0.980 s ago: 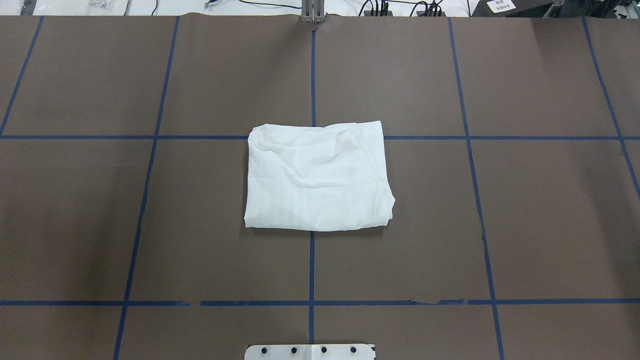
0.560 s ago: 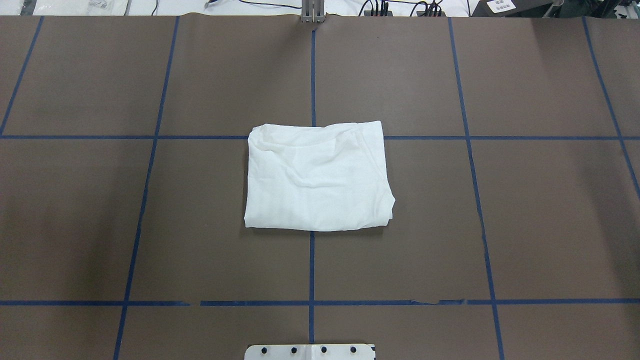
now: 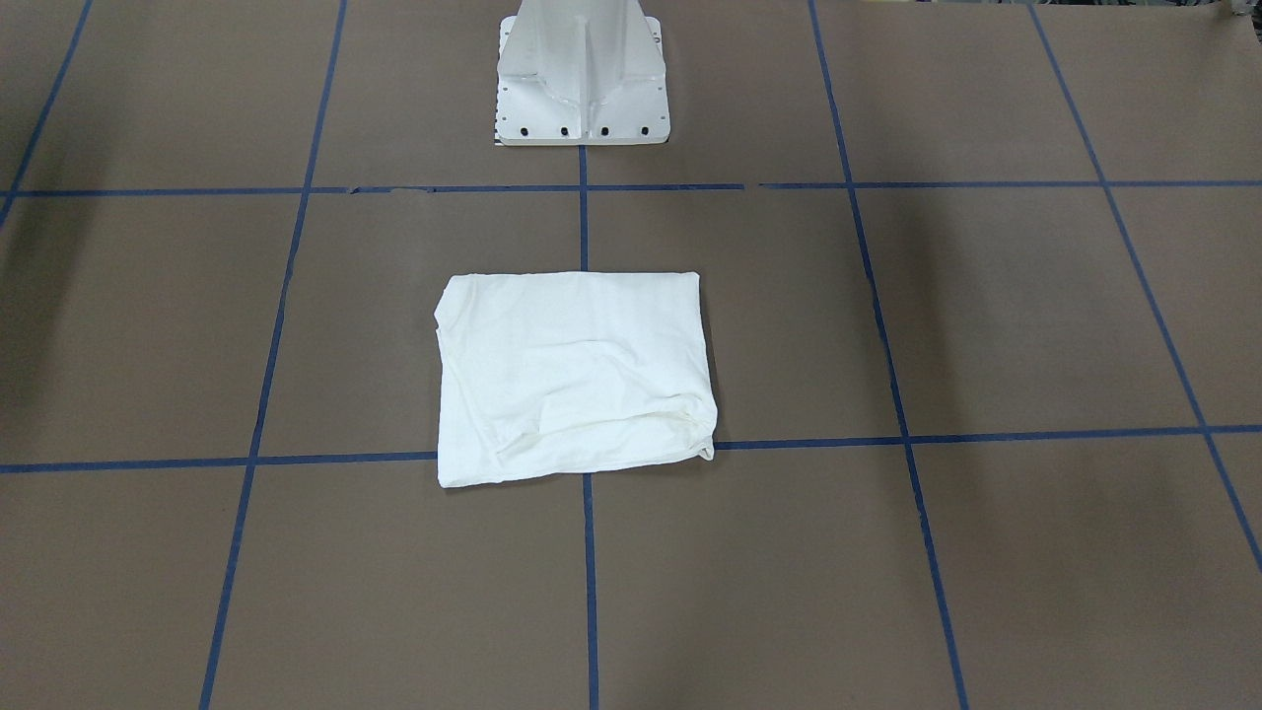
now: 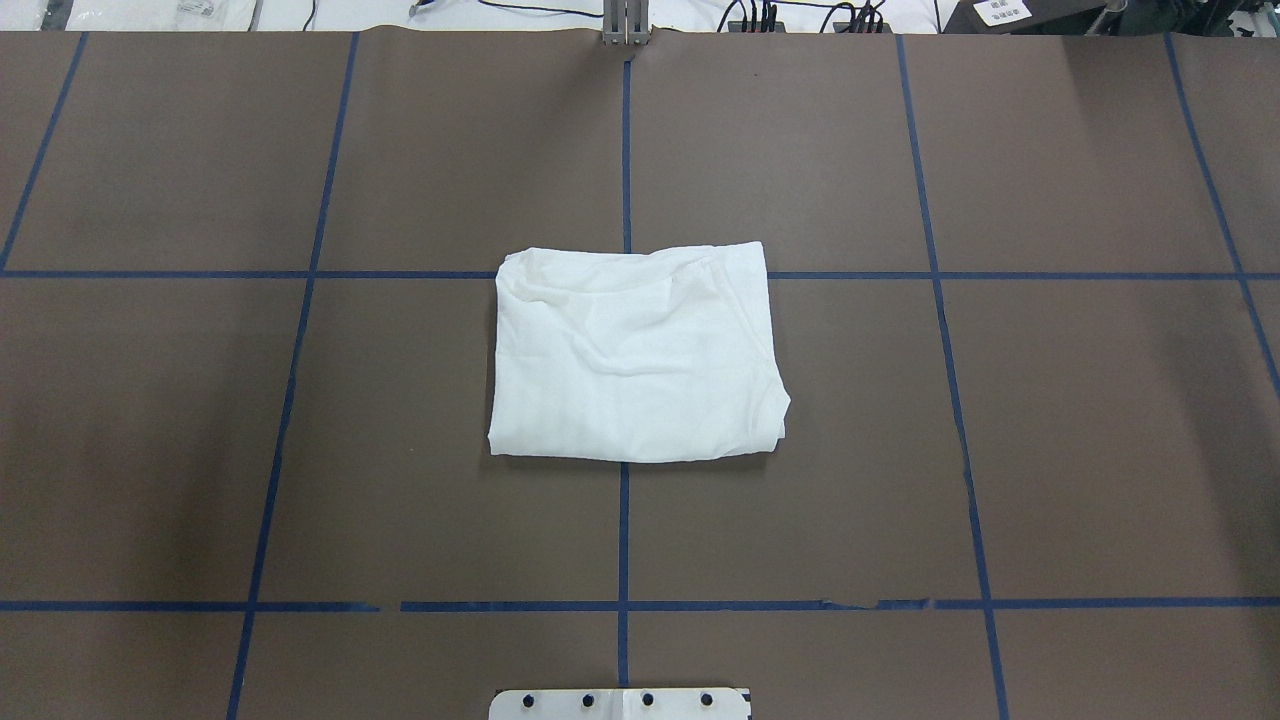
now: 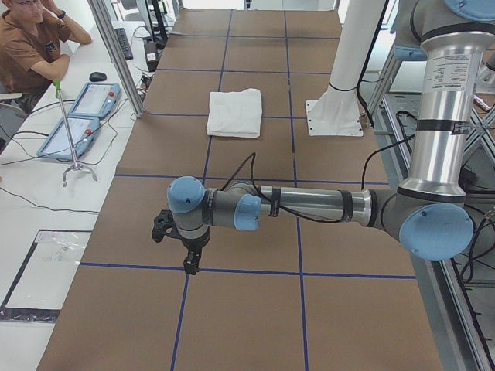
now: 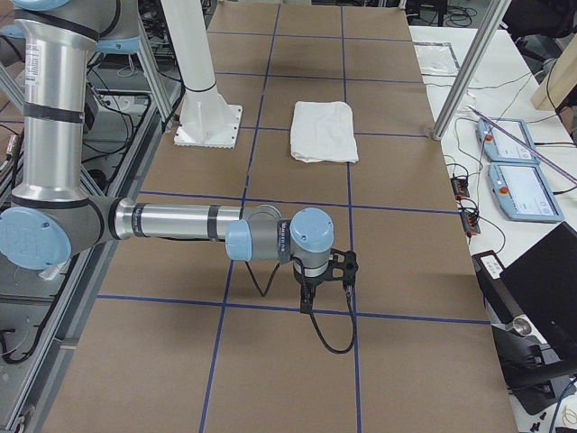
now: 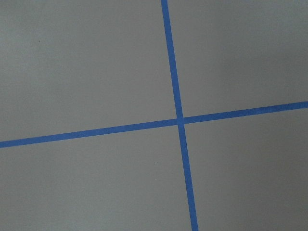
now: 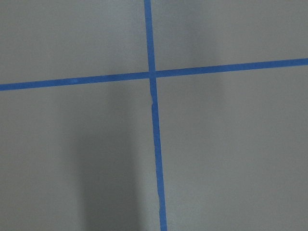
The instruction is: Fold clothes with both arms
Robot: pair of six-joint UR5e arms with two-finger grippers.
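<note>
Brown table (image 4: 150, 420), folded T-shirt (image 4: 635, 355) — long axis left-right

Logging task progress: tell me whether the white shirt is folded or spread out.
Folded. The shirt lies as a compact rectangle on the table; no sleeves stick out.

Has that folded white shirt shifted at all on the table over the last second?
No. The white shirt covers the same crossing of the blue tape lines as before, and its corners are unshifted against them.
</note>
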